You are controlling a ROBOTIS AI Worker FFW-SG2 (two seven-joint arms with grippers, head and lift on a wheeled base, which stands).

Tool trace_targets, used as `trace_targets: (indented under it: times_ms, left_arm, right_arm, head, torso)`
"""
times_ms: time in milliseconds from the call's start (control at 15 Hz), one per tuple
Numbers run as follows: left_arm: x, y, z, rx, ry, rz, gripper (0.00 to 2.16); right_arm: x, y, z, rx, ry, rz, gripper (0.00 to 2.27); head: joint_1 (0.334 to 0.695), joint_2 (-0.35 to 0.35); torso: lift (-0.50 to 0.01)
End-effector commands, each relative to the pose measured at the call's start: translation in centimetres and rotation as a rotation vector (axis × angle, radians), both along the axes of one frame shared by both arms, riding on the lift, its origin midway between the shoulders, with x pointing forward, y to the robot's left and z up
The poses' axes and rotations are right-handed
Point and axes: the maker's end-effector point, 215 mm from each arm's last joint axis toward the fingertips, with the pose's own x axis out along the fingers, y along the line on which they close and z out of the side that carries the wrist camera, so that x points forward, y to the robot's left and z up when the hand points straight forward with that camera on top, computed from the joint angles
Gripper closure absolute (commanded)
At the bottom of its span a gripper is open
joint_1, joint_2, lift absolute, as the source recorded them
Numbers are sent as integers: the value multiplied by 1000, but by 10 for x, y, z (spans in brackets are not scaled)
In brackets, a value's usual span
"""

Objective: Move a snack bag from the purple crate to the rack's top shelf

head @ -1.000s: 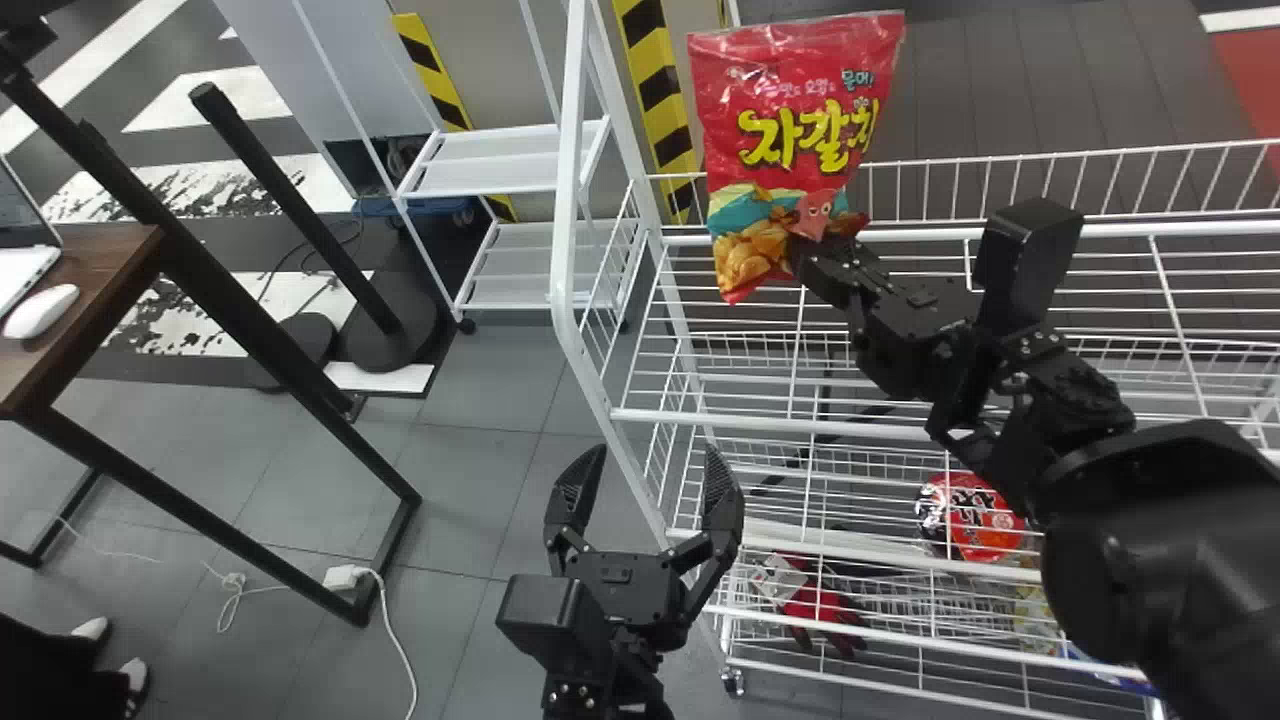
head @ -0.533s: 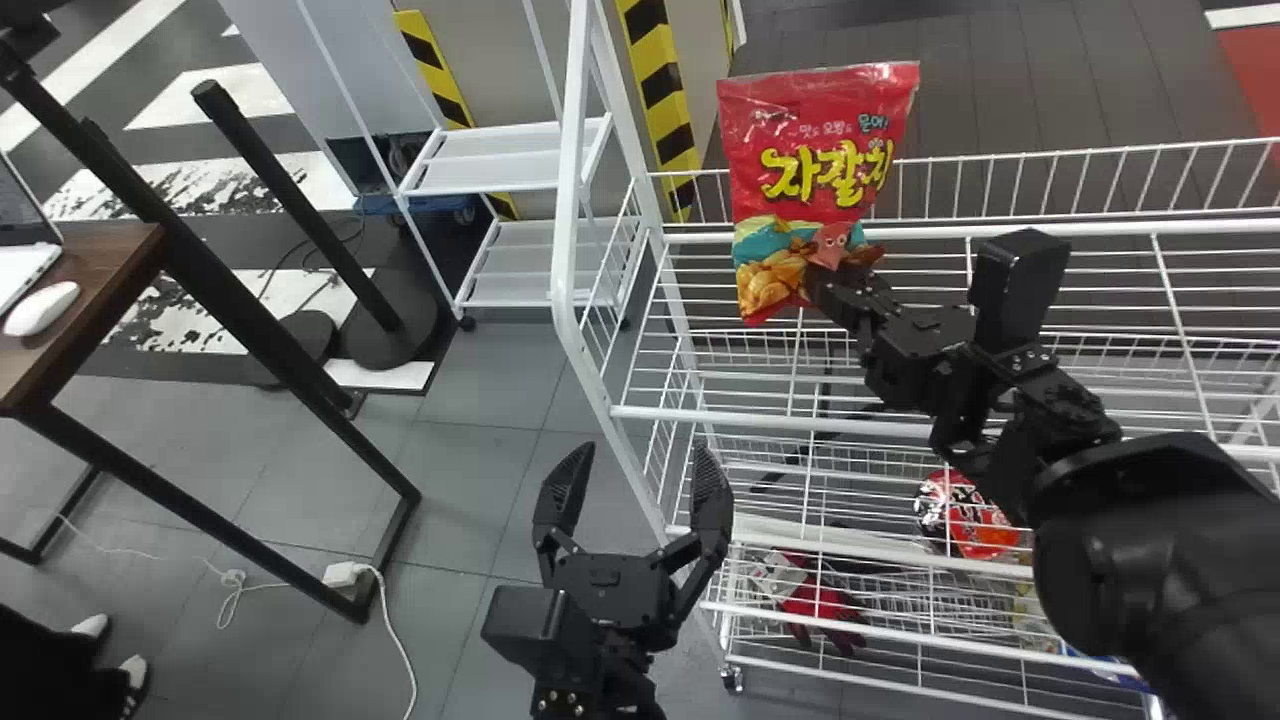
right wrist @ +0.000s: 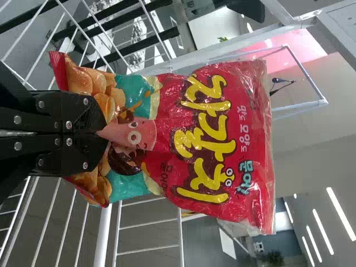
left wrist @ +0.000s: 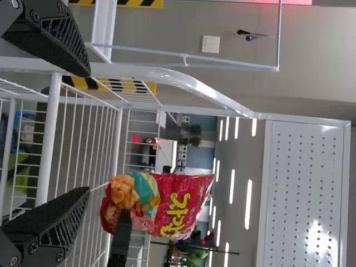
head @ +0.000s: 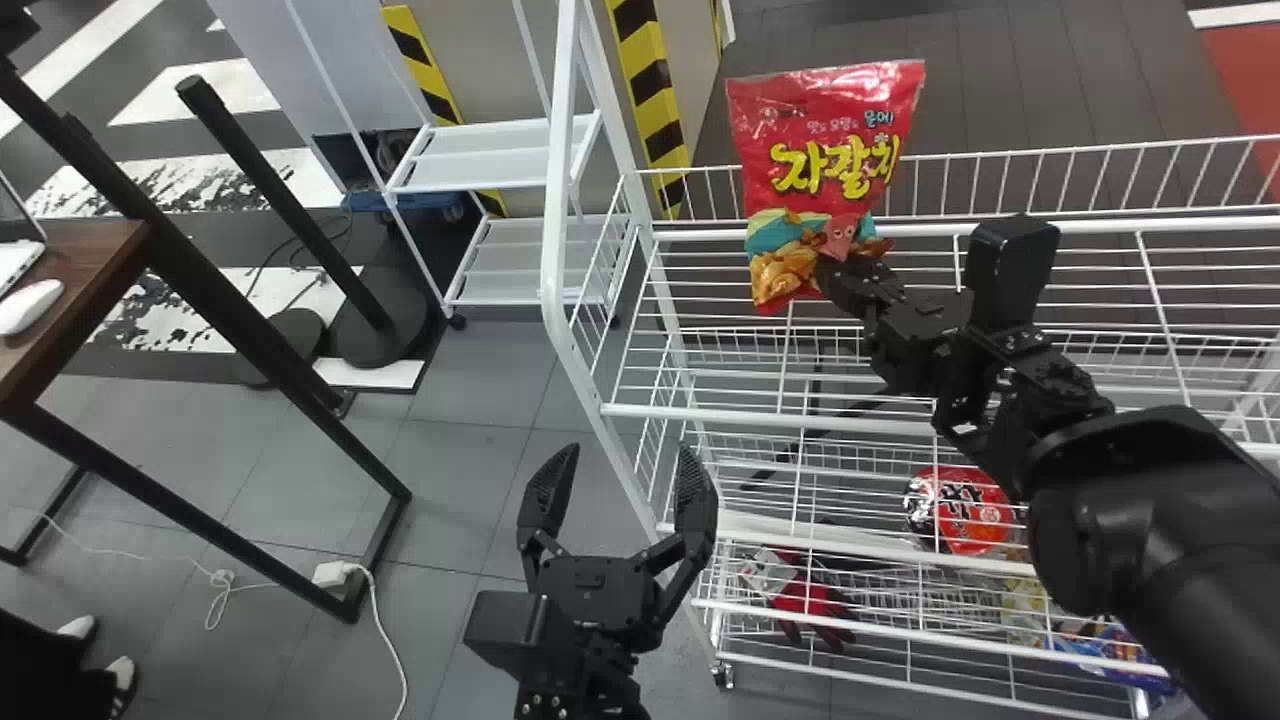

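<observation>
Head view: the snack bag (head: 828, 170) stands nearly upright between one and two o'clock of the middle, over the wire rack (head: 770, 414), near its end post at about nine o'clock from the bag. The right gripper (head: 834, 268) has its two fingers pinching the bag low down, across the printed chips, with the arm reaching in from four o'clock. The left gripper (head: 632, 455) waits at six o'clock, fingers spread, holding nothing.

The step looks to be setting the bag down on the top shelf, and the job seems close to its end. How high the bag's bottom is above the wires I cannot tell, so the drop wants to be slow and straight. Keep the bottom seam level and inside the back rail (head: 1000, 227) at twelve o'clock, since a corner could snag there. With the grip so low, the tall upper part may flop; a slight lean towards twelve might let the back fence take it. Only once the wires bear the weight should the fingers part, gently, then back out towards four o'clock without dragging the soft wrapper
</observation>
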Motion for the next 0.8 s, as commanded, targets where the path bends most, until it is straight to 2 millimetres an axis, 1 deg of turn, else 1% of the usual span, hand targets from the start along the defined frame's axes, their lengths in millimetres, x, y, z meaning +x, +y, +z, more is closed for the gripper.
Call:
trace_targets:
  times_ms: [0, 67, 267, 333, 400, 600, 667, 733]
  left_arm:
    - [0, 1, 1, 0, -2, 1, 76]
    - [0, 1, 2, 0, -5, 1, 76]
    - [-1, 1, 3, -3, -11, 3, 76]
    - [-1, 2, 2, -2, -11, 4, 76]
    - [-1, 1, 2, -3, -11, 3, 76]
    - [-3, 2, 4, -5, -17, 4, 76]
    - [-3, 2, 6, -5, -21, 5, 76]
    - [-4, 2, 5, -5, -20, 5, 76]
  right_arm:
    - [1, 3, -4, -9, 14, 9, 1902]
    - [3, 2, -8, -20, 20, 10, 1902]
    - [13, -10, -15, -30, 38, -20, 1899]
    - [16, -13, -16, -28, 40, -29, 1841]
    - [18, -14, -16, -28, 43, -37, 1841]
    - [17, -13, -18, -29, 47, -35, 1811]
    - [17, -14, -17, -28, 37, -37, 1592]
    - [17, -14, -17, -28, 31, -38, 1460]
  head:
    - [695, 290]
    - [695, 293]
    - [695, 291]
    - [695, 288]
    - [695, 283]
    - [695, 273]
    - [695, 273]
    - [695, 274]
  torso:
    - [1]
    - [1]
    - [1]
    - [1]
    - [1]
    - [1]
    - [1]
    - [1]
